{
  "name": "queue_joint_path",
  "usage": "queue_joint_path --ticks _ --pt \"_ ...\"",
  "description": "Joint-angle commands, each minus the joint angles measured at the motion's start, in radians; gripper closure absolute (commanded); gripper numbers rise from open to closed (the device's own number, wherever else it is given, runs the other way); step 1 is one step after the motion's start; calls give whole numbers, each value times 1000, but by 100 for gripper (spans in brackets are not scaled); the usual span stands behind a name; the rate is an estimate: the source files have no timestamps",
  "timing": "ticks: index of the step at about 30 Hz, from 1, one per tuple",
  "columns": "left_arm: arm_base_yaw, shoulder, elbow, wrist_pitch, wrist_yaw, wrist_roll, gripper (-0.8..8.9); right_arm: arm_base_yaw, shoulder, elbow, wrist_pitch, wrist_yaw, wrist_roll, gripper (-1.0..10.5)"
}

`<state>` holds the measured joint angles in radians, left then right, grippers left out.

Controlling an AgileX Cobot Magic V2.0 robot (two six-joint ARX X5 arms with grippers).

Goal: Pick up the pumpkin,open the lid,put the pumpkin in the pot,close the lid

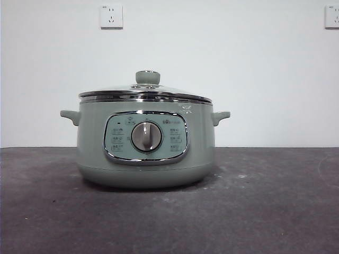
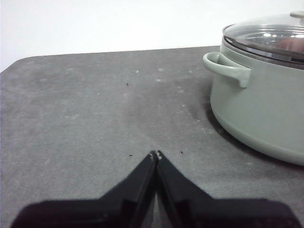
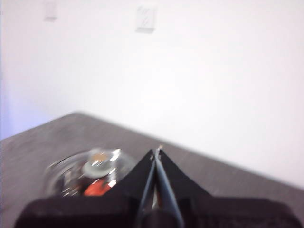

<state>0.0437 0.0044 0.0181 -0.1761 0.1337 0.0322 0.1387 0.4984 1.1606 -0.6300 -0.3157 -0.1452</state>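
Pot [image 1: 145, 159]: a sage-green electric cooking pot standing upright on the dark grey table [image 1: 275, 211], its chrome-framed control panel [image 1: 145, 138] with the central dial [image 1: 146, 136] facing the front camera; one small side handle [image 1: 69, 116] juts from each flank.

Lid [image 1: 145, 91]: seated flat on the pot's rim, glass dome with chrome edge, the green knob [image 1: 148, 77] upright at its centre.

Pumpkin [image 3: 97, 188]: a patch of orange shows through the lid's glass in the right wrist view (blurred, so its shape is not clear), inside the pot beneath the knob; it is not visible in the front view.

Left gripper [image 2: 156, 154]: jaws pressed together tip to tip, grasping nothing, low over bare table beside the pot's side handle and apart from it.

Right gripper [image 3: 157, 151]: jaws closed against each other with nothing between them, raised above the pot and just off to the side of the lid, not touching it; this picture is smeared.

Wall [image 1: 254, 69]: plain white behind the pot, with one white socket plate [image 1: 111, 16] above the pot and a second [image 1: 332, 16] at the picture's edge.
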Motion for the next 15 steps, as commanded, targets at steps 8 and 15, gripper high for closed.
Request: queue_joint_path --ticks 8,15 --pt "3 -3 -16 3 -1 -10 817 -48 -290 -655 383 54 24 947" --pt "3 -3 -16 3 -1 -10 817 -48 -425 -968 488 171 104 947"
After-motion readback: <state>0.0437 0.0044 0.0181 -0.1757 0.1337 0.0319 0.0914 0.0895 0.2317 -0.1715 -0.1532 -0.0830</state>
